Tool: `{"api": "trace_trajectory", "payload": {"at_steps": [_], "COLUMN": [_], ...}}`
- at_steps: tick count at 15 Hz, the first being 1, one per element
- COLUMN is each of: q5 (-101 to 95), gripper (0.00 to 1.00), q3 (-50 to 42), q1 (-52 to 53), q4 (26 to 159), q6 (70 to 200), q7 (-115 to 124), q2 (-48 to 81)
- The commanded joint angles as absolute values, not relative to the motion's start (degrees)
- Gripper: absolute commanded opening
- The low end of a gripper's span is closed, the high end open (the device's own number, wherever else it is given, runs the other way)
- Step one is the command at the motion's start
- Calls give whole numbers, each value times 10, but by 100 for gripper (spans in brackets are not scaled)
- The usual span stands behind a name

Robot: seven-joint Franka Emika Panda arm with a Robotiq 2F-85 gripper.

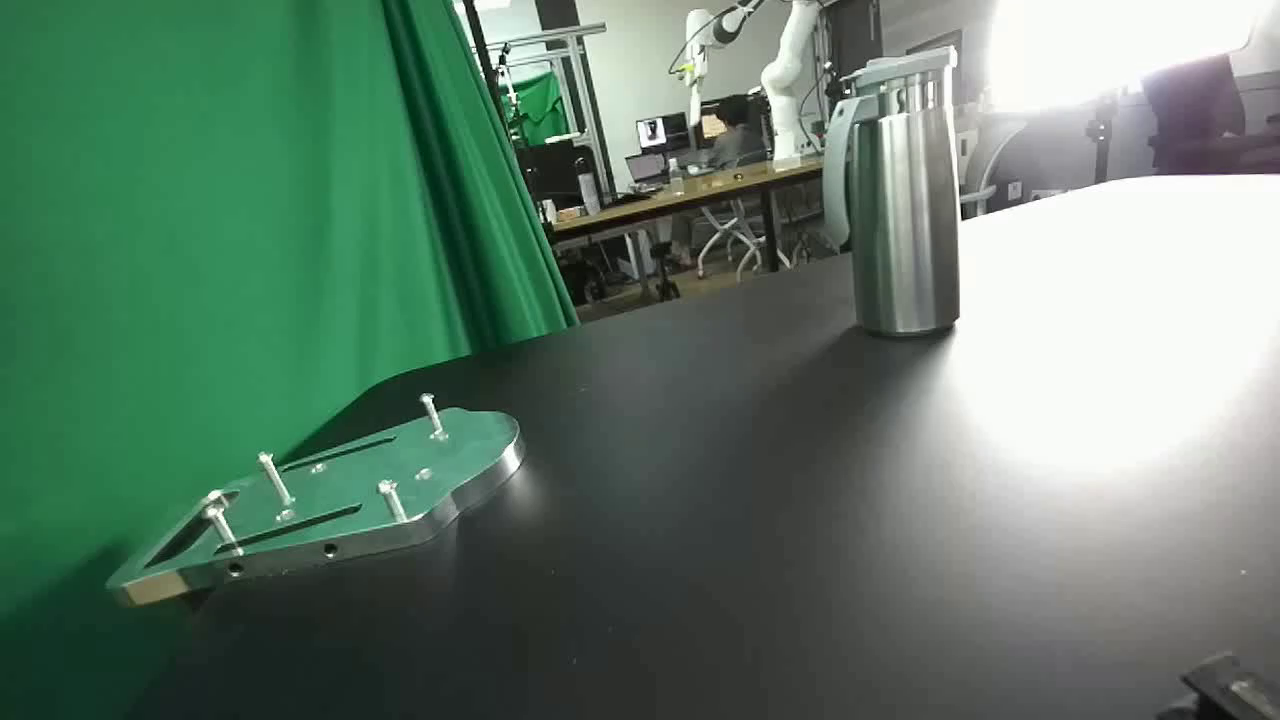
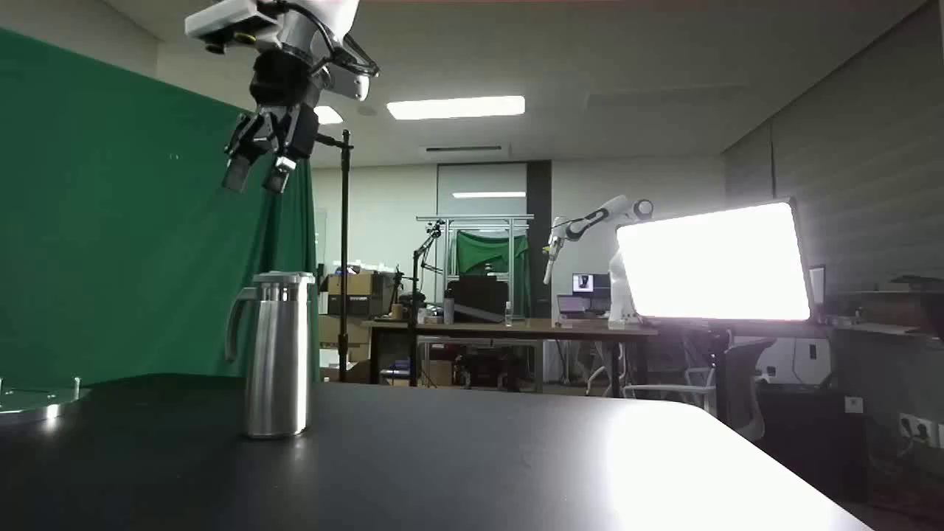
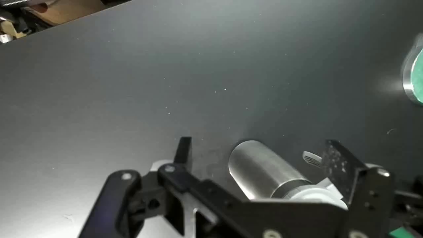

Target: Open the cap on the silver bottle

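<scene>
The silver bottle (image 1: 906, 225) stands upright on the dark table, and it also shows in an exterior view (image 2: 277, 369) and in the wrist view (image 3: 264, 167). Its greyish cap (image 1: 903, 66) sits on top, also in an exterior view (image 2: 284, 278); in the wrist view the cap (image 3: 315, 192) is partly hidden by the gripper's linkage. A grey handle (image 1: 838, 175) sticks out at its side. My gripper (image 2: 256, 178) hangs well above the bottle, open and empty. In the wrist view its fingers (image 3: 259, 145) are wide apart, with the bottle seen below between them.
A flat plate with upright pegs (image 1: 400, 470) lies at the table's edge by the green curtain (image 1: 230, 200). The plate's rim shows in the wrist view (image 3: 409, 79). The dark table (image 1: 700, 520) reflects a bright light panel (image 2: 715, 262). A black object (image 1: 1235, 688) pokes into a corner.
</scene>
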State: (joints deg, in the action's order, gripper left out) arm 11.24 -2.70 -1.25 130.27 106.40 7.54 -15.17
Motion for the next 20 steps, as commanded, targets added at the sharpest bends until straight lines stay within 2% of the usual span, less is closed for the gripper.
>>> {"api": "trace_trajectory", "payload": {"at_steps": [1, 10, 16, 17, 18, 20], "q5": [113, 113, 18, -5, -23, -51], "gripper": [100, 100, 100, 91, 74, 60], "q3": [-23, -23, 3, 8, 13, 22], "q1": [-17, -17, -18, -17, -14, -7], "q4": [1302, 1302, 1252, 1243, 1231, 1208], "q6": [1064, 1064, 1093, 1098, 1101, 1105], "q7": [74, 74, 128, 134, 140, 151], "q2": [-151, -151, -94, -83, -69, -41]}}
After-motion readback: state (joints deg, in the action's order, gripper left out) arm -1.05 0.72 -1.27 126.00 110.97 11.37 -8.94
